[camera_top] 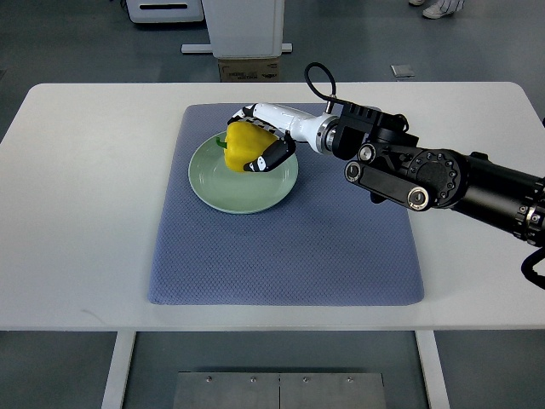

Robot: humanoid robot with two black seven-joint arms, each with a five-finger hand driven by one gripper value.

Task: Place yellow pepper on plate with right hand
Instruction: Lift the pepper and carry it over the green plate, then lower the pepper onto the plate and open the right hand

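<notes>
Fingers of the right hand (260, 141) curl around the yellow pepper (246, 146) over the plate (213, 189), arm outstretched.

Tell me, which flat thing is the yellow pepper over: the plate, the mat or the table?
The green plate. The right robot hand holds the yellow pepper over it. The blue mat lies under the plate, on the white table.

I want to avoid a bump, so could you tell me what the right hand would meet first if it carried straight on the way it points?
The right hand points left, already holding the yellow pepper over the plate. Beyond that, only mat and bare table; height is unclear.
</notes>
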